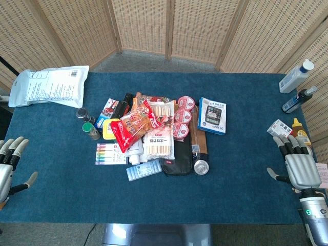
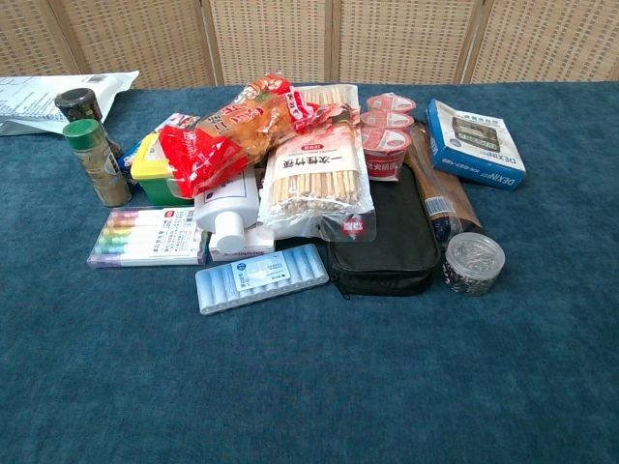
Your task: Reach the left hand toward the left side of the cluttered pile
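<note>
Left hand (image 1: 10,166) and right hand (image 1: 300,164) rest spread, holding nothing, well apart from the pile (image 1: 154,133).

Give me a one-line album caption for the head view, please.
Both robot hands, left hand and right hand, wait open at opposite edges of the blue table, cluttered pile untouched between.

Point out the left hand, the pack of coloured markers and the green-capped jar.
left hand (image 1: 7,164), head view, on its back, at the table's left edge.
pack of coloured markers (image 2: 147,237), chest view, middle of the pack's top face.
green-capped jar (image 2: 98,159), chest view, on its side wall.
</note>
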`<state>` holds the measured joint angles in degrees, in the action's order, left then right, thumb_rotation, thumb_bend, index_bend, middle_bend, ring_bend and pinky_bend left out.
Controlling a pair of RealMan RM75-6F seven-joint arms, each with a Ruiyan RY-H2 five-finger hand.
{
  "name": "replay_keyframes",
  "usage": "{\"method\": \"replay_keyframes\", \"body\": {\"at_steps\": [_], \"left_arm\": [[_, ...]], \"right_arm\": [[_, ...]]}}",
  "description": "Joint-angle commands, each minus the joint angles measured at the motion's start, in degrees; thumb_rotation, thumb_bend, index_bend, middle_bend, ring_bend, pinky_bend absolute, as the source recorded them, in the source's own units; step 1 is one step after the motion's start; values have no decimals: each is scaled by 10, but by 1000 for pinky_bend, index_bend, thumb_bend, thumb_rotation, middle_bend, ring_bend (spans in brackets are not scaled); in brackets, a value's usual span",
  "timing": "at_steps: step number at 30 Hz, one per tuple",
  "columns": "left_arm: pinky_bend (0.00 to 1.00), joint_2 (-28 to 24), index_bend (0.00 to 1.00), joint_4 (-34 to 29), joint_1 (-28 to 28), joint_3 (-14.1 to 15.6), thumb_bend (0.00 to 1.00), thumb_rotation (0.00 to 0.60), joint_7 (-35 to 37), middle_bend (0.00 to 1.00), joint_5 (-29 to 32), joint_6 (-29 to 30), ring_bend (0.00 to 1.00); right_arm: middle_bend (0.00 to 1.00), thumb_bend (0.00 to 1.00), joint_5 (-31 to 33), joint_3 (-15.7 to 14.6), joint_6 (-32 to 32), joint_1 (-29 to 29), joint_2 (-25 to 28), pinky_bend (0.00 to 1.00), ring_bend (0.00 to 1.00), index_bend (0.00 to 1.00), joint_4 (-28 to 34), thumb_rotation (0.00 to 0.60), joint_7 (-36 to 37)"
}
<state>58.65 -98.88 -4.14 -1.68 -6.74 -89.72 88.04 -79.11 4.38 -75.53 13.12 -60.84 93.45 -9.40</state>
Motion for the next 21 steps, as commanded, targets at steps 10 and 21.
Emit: {"method": "replay_keyframes", "body": {"at_steps": [10, 21], "left_arm": [[0, -7, 28, -6, -3, -2, 353, 461, -2, 36, 2, -5, 102], [0, -16, 4, -47, -45, -24, 352, 450, -16, 27, 21, -56, 102]], "right_arm": [[90, 263, -2, 1, 1, -4, -2, 0, 0, 0, -3, 468, 15], [89, 262, -2, 2, 15, 2, -7, 0, 0, 0, -7, 468, 19]]}}
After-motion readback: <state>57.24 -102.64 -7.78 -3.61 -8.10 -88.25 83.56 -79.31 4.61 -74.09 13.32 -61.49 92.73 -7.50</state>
